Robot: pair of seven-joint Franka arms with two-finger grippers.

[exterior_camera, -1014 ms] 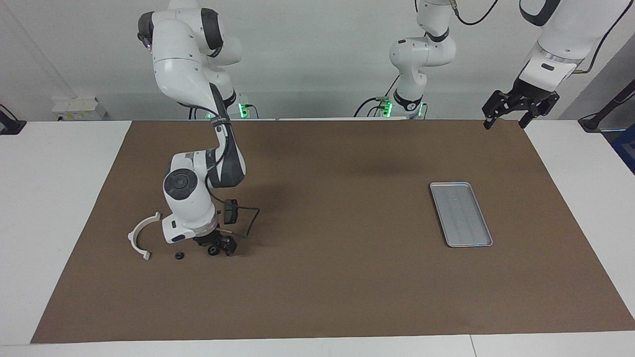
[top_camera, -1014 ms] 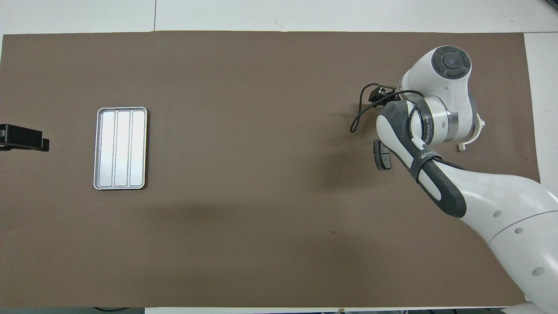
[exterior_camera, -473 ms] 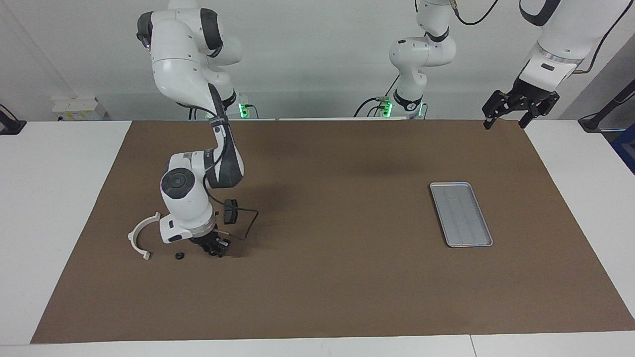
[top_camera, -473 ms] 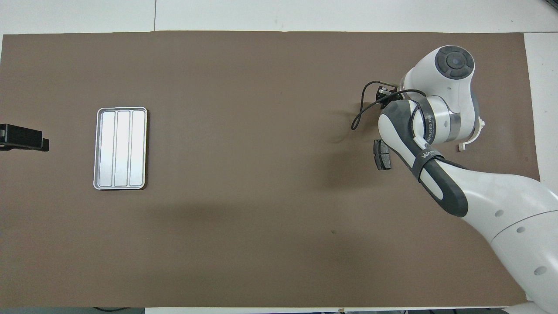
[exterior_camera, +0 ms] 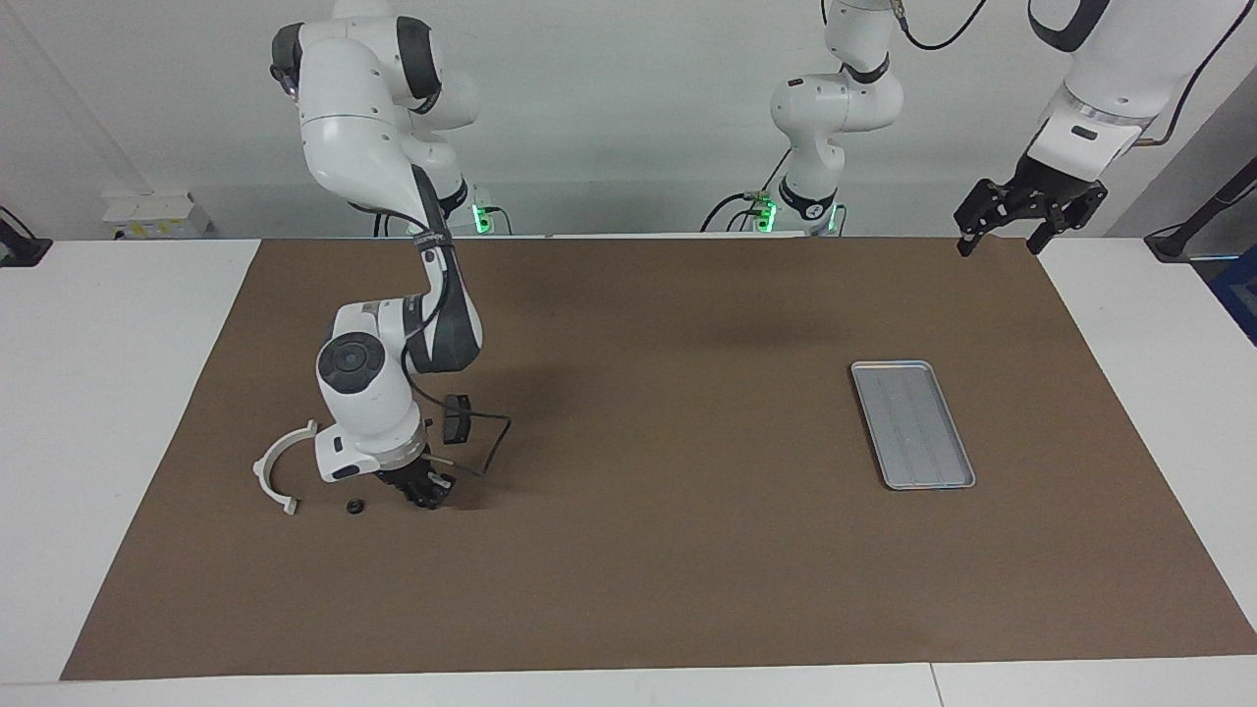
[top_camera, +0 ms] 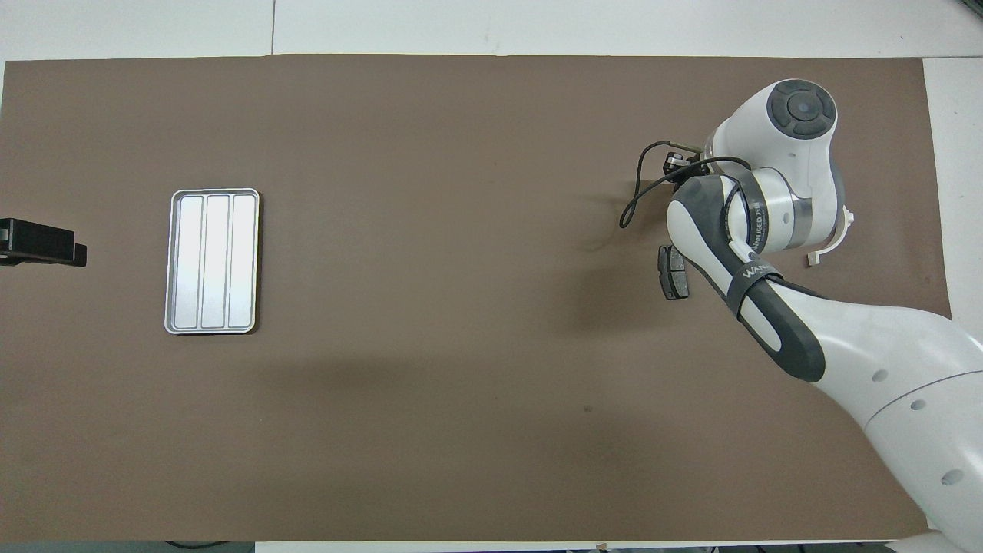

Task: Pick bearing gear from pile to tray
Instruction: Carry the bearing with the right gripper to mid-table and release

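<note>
right gripper (exterior_camera: pixel 428 497): being clenched at the mat, lower left of the facing view, on a small black piece; wider 1 second ago.
left gripper (exterior_camera: pixel 1021 218): released, being kept waiting.
tray (exterior_camera: pixel 911 423): lying empty, so delivery is being awaited.

Bright, even overhead light; soft shadows, sharp focus.

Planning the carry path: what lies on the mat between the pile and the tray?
Nothing: in both views the brown mat is bare from the pile to the tray.
</note>
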